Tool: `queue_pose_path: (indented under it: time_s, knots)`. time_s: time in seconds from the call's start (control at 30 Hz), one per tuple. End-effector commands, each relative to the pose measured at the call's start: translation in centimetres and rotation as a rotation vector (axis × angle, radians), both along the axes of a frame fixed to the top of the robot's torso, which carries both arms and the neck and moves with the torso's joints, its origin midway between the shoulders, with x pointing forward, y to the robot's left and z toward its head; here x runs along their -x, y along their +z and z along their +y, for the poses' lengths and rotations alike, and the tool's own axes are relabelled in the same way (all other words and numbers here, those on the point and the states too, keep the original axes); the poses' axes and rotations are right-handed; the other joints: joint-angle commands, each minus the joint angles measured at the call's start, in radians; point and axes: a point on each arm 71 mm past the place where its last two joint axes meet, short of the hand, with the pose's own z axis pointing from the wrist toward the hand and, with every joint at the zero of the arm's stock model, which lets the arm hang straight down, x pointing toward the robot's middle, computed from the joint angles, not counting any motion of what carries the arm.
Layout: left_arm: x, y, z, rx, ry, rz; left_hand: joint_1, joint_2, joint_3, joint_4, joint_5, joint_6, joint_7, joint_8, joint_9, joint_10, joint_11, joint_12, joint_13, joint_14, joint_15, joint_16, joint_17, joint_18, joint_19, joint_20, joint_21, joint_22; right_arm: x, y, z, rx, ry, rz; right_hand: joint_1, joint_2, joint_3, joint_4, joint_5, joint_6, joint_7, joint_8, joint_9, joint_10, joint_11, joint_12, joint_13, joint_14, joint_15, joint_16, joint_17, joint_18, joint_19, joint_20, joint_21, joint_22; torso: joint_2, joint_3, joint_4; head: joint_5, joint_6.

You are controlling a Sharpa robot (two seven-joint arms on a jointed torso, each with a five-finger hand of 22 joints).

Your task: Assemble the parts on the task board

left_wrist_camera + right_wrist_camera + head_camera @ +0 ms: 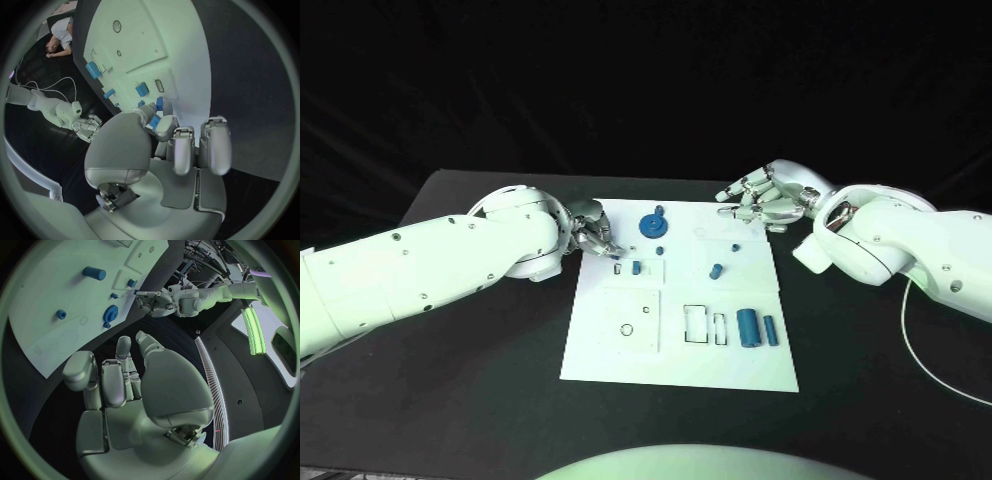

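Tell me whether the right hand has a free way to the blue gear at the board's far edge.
Probably yes. The right hand hovers with fingers apart, holding nothing, just off the task board's far corner, and bare white board lies between it and the blue gear. The left hand sits at the opposite edge.

One task board point(679, 345), two hands, and about nine blue parts (some tiny).
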Motion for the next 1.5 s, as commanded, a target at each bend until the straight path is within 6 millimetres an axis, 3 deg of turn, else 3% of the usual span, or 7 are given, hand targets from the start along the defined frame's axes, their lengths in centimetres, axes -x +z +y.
queue_pose_path:
  time_s: [0.03, 0.43, 1.5]
  knots:
    - [0.32, -0.25, -0.20, -0.045, -0.050, 0.025, 0.007, -0.004, 0.106, -0.100, 0.003, 0.006, -0.009, 0.003, 0.001, 0.008, -0.002, 0.006, 0.001, 0.103, -0.007, 0.002, 0.263, -0.012, 0.040, -0.008, 0.005, 0.143, 0.08, -0.11, 0.16, -0.003, 0.019, 0.008, -0.002, 0.010, -0.001, 0.006, 0.003, 0.002, 0.004, 0.006, -0.001, -0.008, 0.001, -0.001, -0.001, 0.032, 0.002, -0.004, -0.001, 0.015, -0.009, 0.001, -0.005, -0.001, 0.000, 0.0007, 0.0005, 0.001, -0.003]
    - [0.88, -0.78, -0.40, -0.078, -0.085, 0.092, 0.007, -0.007, 0.109, -0.101, 0.003, 0.008, -0.009, 0.004, 0.001, 0.010, -0.002, 0.008, 0.003, 0.103, -0.007, 0.002, 0.263, -0.012, 0.040, -0.008, 0.005, 0.143, 0.12, -0.15, 0.21, -0.003, 0.022, 0.010, -0.004, 0.012, -0.002, 0.008, 0.005, 0.002, 0.004, 0.007, -0.001, -0.007, 0.002, 0.001, 0.000, 0.032, 0.002, -0.004, -0.001, 0.015, -0.009, 0.001, -0.006, -0.002, 0.000, 0.0016, 0.0007, 0.003, -0.010]
    - [0.99, -1.00, -0.50, -0.056, -0.035, 0.083, 0.005, -0.010, 0.119, -0.100, 0.004, 0.013, -0.009, 0.004, 0.000, 0.015, -0.003, 0.011, 0.006, 0.103, -0.008, 0.002, 0.263, -0.012, 0.040, -0.008, 0.005, 0.144, 0.21, -0.13, 0.21, -0.003, 0.026, 0.011, -0.004, 0.012, -0.002, 0.008, 0.005, 0.002, 0.004, 0.007, -0.001, -0.007, 0.002, 0.001, 0.000, 0.032, 0.002, -0.004, -0.001, 0.015, -0.009, 0.001, -0.006, -0.002, -0.001, 0.0011, -0.0003, 0.004, -0.016]
